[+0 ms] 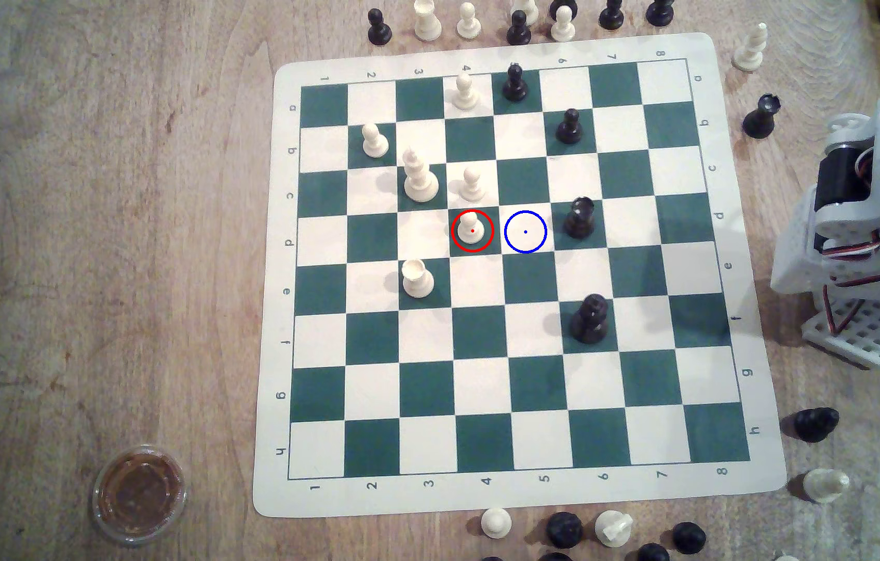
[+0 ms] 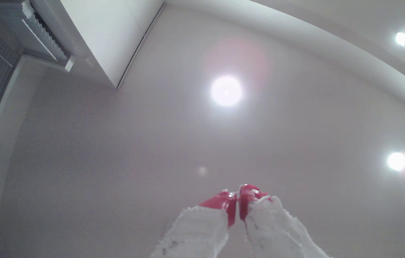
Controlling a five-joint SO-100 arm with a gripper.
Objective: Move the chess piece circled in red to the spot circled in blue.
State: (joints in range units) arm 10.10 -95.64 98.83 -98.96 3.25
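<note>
Wrist view, jaws pressed together, empty, aimed at ceiling, pawn far off on board.

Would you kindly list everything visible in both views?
Board: one, green and cream, on wooden table.
Circled pawn: one, cream, red-ringed green square.
Spot: one, blue-ringed cream square, adjoining on exterior view's right.
Other cream pieces: five, on board.
Black pieces: four, on board.
Spare pieces: several, black and cream, around board.
Cup: one, clear, brown contents, exterior view's lower left.
Ceiling lights: three, white.
Arm: one, white, exterior view's right.
Hand: one, red-tipped, shut.
</note>
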